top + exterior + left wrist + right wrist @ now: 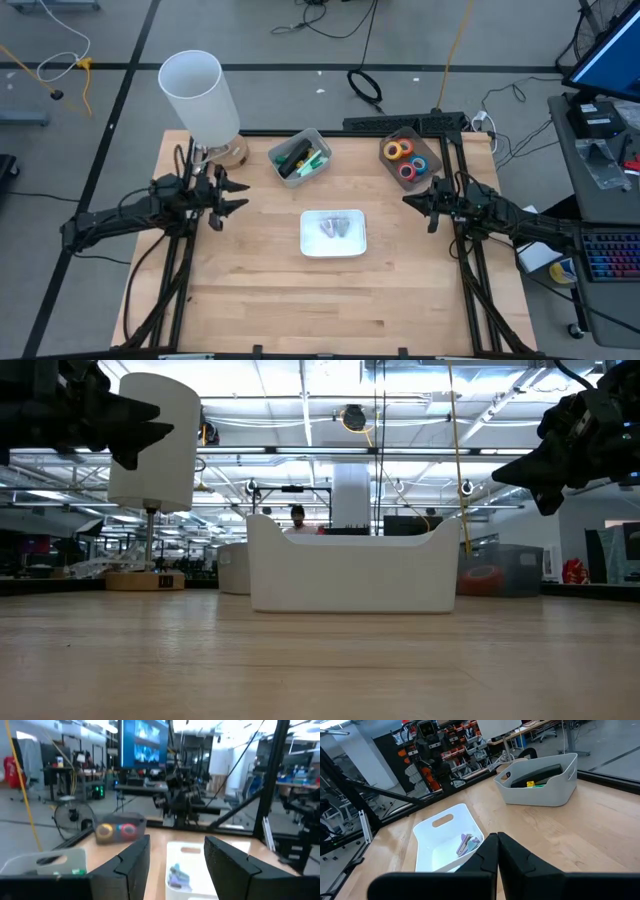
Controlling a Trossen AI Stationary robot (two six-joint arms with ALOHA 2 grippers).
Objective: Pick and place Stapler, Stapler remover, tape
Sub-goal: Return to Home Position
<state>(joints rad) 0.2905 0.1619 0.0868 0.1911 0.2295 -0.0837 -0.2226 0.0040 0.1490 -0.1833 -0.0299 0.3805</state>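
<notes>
A white bin [333, 247] sits mid-table and holds small purple-grey staple removers [335, 227], which also show in the right wrist view [468, 844]. At the far edge, a grey bin [318, 140] holds a black stapler [291, 158] with small green and yellow bits. To its right, a clear bin [432, 152] holds the orange, yellow, blue and red tape rolls [408, 158]. My left gripper [240, 197] hovers open to the left of the white bin. My right gripper [408, 201] hovers shut to its right. Both are above the table and hold nothing.
A white cylinder lamp [200, 95] on a wooden base stands at the far left corner, close behind my left arm. Bare wood lies along the near half of the table [330, 310]. A black frame runs round the table's sides.
</notes>
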